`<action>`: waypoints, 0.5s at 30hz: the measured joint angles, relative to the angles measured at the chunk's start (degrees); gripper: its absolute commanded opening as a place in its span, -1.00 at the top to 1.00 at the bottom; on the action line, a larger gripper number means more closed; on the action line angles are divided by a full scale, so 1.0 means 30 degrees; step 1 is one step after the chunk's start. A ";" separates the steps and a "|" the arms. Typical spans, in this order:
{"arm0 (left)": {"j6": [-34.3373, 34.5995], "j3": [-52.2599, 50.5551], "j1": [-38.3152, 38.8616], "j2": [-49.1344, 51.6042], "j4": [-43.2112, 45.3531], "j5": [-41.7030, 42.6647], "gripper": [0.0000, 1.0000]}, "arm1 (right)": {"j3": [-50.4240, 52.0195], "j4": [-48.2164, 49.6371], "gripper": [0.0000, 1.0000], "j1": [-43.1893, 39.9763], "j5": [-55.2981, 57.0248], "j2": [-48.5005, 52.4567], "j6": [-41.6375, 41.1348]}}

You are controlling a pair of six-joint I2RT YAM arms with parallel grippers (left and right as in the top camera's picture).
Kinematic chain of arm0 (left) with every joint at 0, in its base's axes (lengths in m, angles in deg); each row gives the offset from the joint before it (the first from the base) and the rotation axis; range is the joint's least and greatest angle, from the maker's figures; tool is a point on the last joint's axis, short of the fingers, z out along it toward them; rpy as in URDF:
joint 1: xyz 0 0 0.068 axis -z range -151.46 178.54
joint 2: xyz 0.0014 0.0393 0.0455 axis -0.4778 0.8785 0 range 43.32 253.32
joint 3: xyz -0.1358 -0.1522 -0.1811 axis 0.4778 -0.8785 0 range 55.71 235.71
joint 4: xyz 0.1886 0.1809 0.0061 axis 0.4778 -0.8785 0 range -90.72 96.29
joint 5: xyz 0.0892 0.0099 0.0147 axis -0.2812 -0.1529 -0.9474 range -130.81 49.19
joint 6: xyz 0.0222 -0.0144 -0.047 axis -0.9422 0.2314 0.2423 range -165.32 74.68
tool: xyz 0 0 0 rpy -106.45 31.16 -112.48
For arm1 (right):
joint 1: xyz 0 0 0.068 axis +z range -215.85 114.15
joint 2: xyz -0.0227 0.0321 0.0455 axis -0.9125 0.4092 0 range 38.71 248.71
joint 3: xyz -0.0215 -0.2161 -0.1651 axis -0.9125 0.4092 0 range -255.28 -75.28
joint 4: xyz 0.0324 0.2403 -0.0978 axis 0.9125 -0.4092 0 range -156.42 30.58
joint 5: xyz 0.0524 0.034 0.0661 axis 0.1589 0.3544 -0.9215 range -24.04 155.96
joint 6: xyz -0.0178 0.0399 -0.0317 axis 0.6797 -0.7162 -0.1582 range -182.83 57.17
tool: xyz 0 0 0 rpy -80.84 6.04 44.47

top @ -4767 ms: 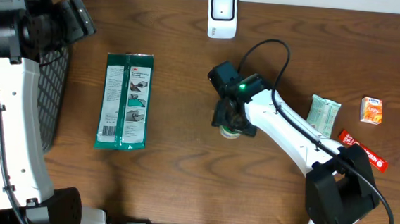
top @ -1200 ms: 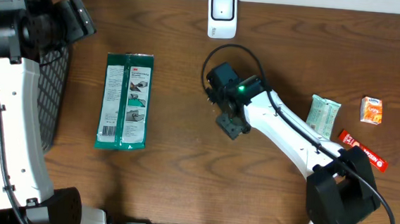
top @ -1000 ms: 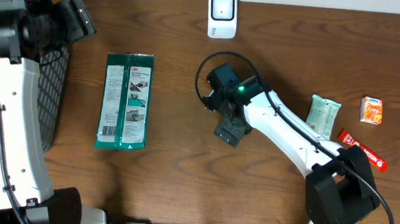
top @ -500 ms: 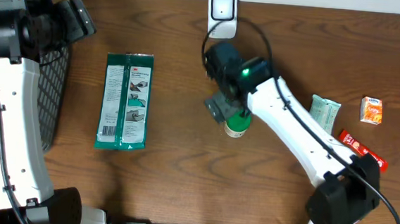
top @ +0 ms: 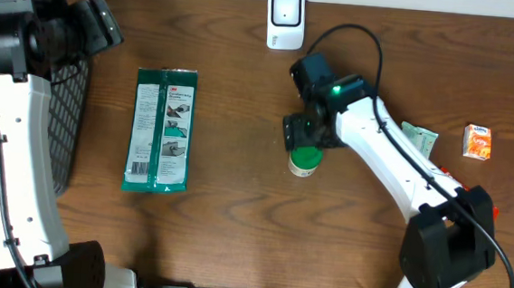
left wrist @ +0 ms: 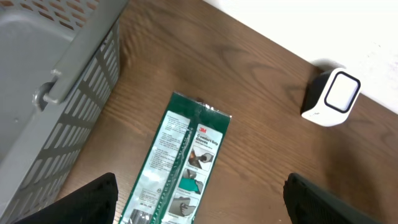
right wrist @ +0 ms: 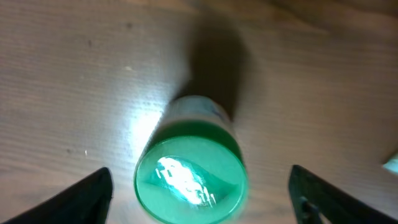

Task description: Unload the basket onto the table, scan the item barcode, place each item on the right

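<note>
The right jaws stand open, with the two dark fingertips (right wrist: 93, 194) spread wide at the lower corners of the wrist view. A green-lidded bottle (right wrist: 189, 177) sits between them. It stands upright on the table (top: 225, 214) with its glossy lid facing the camera, and bare wood shows on either side, so neither fingertip touches it. From overhead the bottle stands just nearer than the wrist, around the middle of the table. The white barcode scanner (top: 286, 19) stands at the far edge, well apart from the bottle and slightly to its left. To the right lie a pale green sachet (top: 418, 142) and a small orange carton (top: 478, 141). The left jaws are also open and hold nothing, hanging high over the left side. Below them a long green 3M packet (left wrist: 180, 168) lies flat beside a grey mesh basket (left wrist: 43, 81).
</note>
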 measured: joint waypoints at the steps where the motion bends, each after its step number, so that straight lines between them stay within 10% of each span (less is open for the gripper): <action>1: -0.0007 0.0000 0.0000 0.0000 0.0007 0.0000 -0.69 | 0.0423 0.0619 -0.82 0.0029 -0.0240 0.0000 0.0000; 15: 0.0000 0.0000 0.0000 0.0000 0.0000 0.0000 -0.69 | 0.3271 0.3723 -0.59 0.0444 -0.0940 0.0015 -0.0007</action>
